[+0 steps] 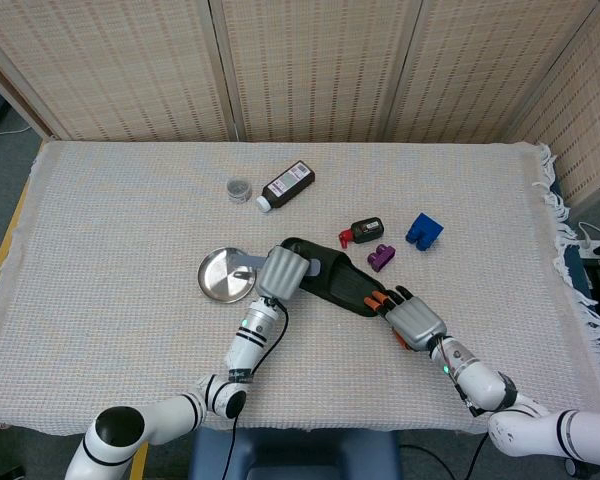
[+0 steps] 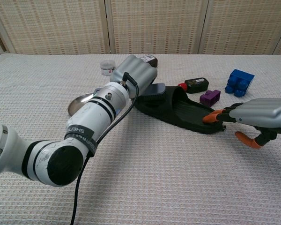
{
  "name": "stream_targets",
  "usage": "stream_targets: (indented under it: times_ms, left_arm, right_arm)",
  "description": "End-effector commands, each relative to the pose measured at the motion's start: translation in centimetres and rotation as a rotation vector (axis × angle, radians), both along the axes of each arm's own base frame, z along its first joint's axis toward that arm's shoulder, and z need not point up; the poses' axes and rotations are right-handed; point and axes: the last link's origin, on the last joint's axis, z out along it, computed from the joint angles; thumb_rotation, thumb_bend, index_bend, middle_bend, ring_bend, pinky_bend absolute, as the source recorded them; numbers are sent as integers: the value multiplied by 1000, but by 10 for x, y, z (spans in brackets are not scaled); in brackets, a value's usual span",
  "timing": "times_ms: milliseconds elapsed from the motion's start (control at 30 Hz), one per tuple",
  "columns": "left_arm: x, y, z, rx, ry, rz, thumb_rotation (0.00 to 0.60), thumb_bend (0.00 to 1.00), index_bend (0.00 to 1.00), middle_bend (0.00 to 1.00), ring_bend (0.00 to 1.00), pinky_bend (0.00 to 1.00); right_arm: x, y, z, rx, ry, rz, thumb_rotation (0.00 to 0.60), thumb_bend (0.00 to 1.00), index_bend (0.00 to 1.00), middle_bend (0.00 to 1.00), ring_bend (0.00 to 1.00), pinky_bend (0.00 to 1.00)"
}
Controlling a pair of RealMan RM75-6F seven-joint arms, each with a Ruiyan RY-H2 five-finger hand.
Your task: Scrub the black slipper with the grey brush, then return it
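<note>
The left robot hand (image 2: 136,71) grips the stiff, light brush (image 2: 152,89) over the slipper (image 1: 342,282) mid-surface, while the right robot hand (image 1: 412,318) pins its flexible, rubbery heel.

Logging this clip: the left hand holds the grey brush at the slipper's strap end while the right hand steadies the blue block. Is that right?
Not quite. The right hand steadies the black slipper at its near end, not the blue block, which sits apart and untouched, as the head view shows. The left hand does hold the grey brush at the strap end.
</note>
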Motion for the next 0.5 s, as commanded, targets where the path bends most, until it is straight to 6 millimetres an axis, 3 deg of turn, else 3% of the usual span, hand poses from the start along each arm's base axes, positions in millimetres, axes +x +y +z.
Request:
stream_targets:
  times_ms: [33, 267, 500]
  left_arm:
    - [-4, 1, 0, 2, 8, 11, 600, 340, 553, 648, 755, 1000]
    - [8, -18, 1, -23, -24, -63, 600, 340, 553, 648, 754, 1000]
    - [3, -32, 27, -5, -30, -118, 600, 339, 555, 650, 754, 1000]
  right_arm:
    - [0, 0, 1, -4, -2, 2, 600, 701, 0, 0, 0, 0]
    - [1, -2, 4, -15, -18, -3, 600, 701, 0, 0, 0, 0]
    - [5, -3, 10, -38, -56, -1, 600, 702, 0, 0, 0, 0]
